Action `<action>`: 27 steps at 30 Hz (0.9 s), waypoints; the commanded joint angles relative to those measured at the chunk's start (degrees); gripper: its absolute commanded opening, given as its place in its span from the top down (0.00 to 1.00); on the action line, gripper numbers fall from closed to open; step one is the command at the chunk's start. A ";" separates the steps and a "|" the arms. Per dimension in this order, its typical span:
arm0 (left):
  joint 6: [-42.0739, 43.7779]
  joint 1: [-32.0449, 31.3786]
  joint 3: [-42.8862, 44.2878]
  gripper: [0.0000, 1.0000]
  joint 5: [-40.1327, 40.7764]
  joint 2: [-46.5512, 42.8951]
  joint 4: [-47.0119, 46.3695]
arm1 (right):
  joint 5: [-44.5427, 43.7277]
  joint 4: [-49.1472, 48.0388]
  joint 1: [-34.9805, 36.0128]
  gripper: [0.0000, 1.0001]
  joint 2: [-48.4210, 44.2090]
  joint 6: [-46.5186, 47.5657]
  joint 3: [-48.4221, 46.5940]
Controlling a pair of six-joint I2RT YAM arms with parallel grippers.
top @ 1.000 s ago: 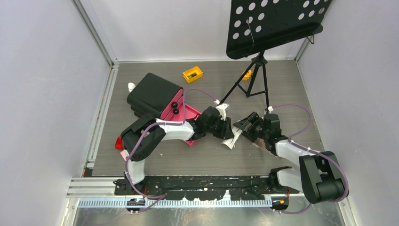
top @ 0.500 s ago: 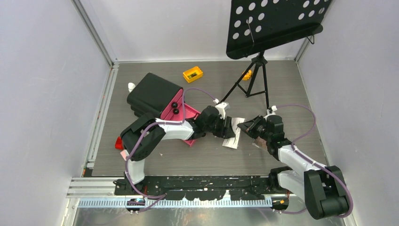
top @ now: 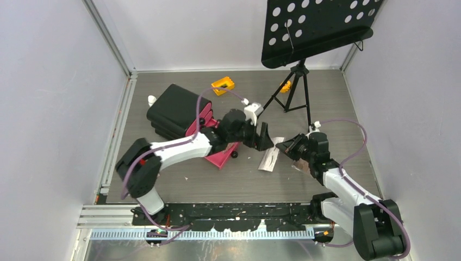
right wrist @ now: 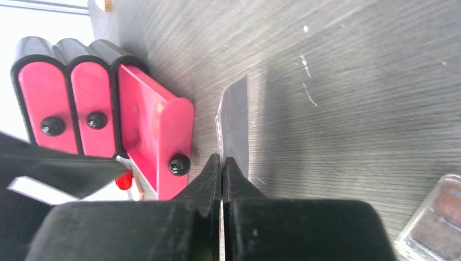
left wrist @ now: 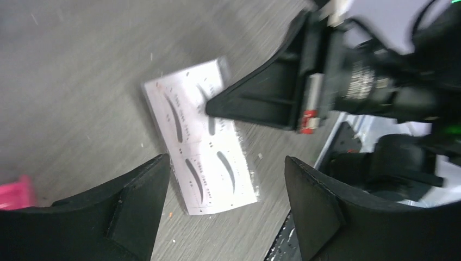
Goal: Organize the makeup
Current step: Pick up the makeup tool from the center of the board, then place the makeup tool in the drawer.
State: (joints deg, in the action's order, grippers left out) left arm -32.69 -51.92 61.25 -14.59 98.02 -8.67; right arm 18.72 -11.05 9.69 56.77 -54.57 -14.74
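Note:
The white eyebrow card (top: 269, 159) lies mid-table, printed with dark brow shapes (left wrist: 204, 147). My right gripper (top: 287, 145) is shut on the card's far edge. The right wrist view shows the card (right wrist: 236, 117) edge-on, running out from between the closed jaws of that gripper (right wrist: 222, 159). My left gripper (top: 265, 136) hovers just above the card's other end, open, and the left wrist view shows nothing between its fingers (left wrist: 225, 160). A brown palette (right wrist: 435, 217) lies beside the right arm. A white bottle (top: 151, 100) stands behind the chest.
The black chest (top: 174, 109) with pink drawers (right wrist: 70, 103) lies left of centre, one drawer (top: 223, 155) pulled out toward the card. A yellow block (top: 223, 85) sits at the back. The music stand's tripod (top: 293, 95) stands behind the grippers, its perforated desk (top: 315, 27) overhead.
My right gripper has closed on the card's edge. My left gripper has opened, let go of the card and pulled back above it, its arm stretching out further.

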 commanded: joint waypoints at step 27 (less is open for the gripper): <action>21.46 13.42 -0.49 0.06 31.37 -56.74 44.87 | 37.62 -23.00 17.60 1.00 47.92 -1.60 -50.85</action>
State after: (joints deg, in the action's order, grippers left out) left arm -14.39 -38.87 60.80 12.60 43.99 32.56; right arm 41.01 -26.55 27.24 96.77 -55.48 -58.24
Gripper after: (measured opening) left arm 0.942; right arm 0.022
